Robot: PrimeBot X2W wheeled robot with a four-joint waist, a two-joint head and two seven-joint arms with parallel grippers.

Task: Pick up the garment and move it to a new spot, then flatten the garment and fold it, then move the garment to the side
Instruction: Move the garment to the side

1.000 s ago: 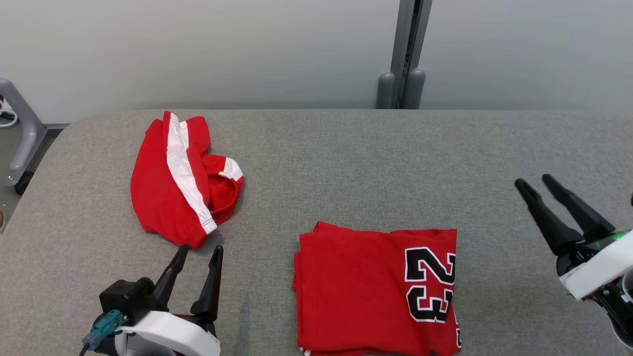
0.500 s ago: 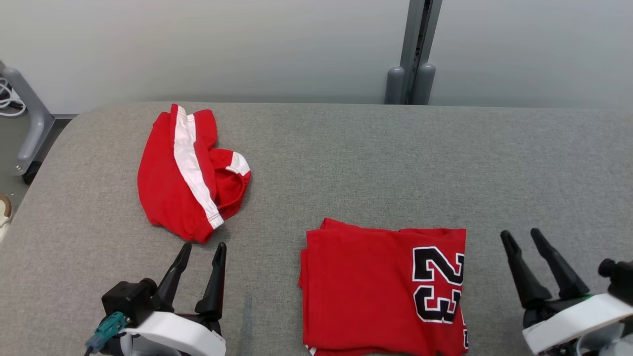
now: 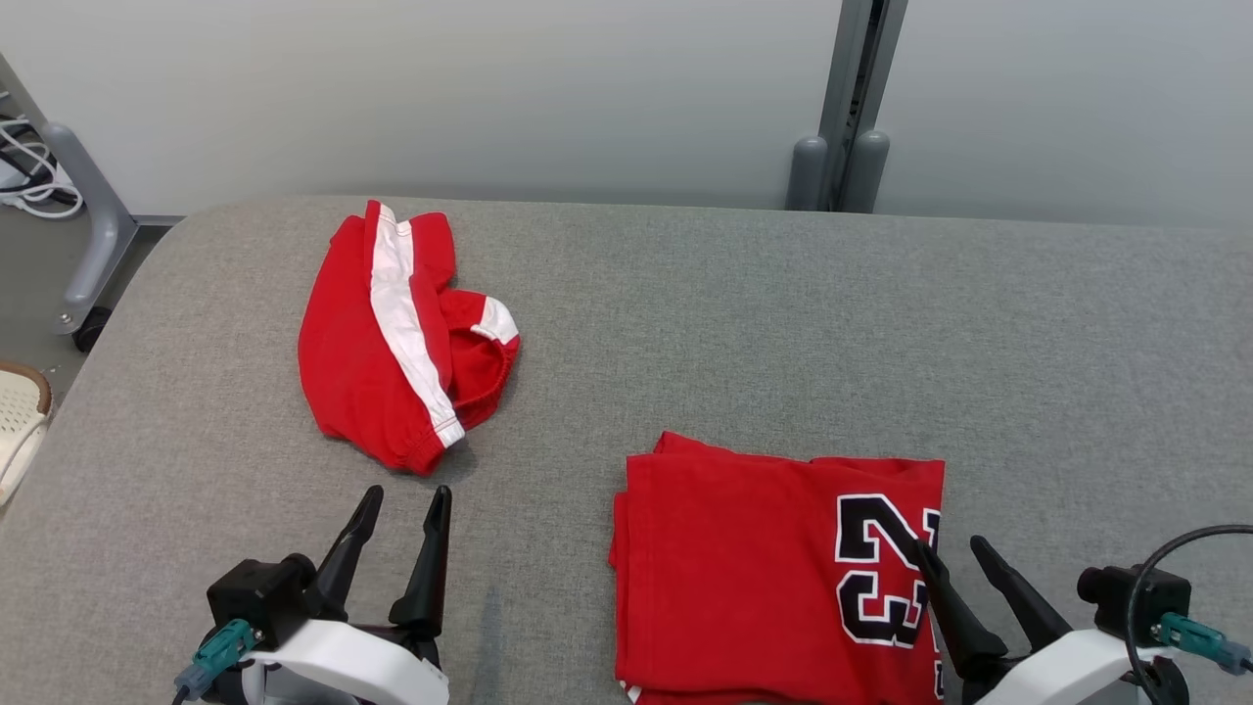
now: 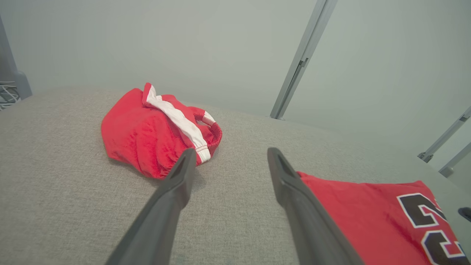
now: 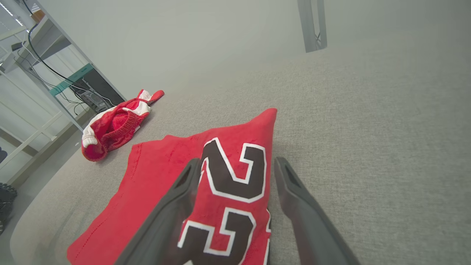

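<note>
Right end effector (image 3: 950, 544) had come from 3 o'clock down to 5 o'clock, over the number on the folded red shirt (image 3: 744, 568), shirt at 5 o'clock on the grey desk (image 3: 783, 323), its near edge cut off, touching or not hard to tell, right end effector wide apart and empty, left end effector (image 3: 406, 493) at 7 o'clock also wide apart and empty

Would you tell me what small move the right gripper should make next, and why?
Probably lower the right gripper onto the right edge of the folded red jersey and close. The jersey lies folded, and the open fingers straddle that edge, so gripping it looks the way to move it aside.
</note>
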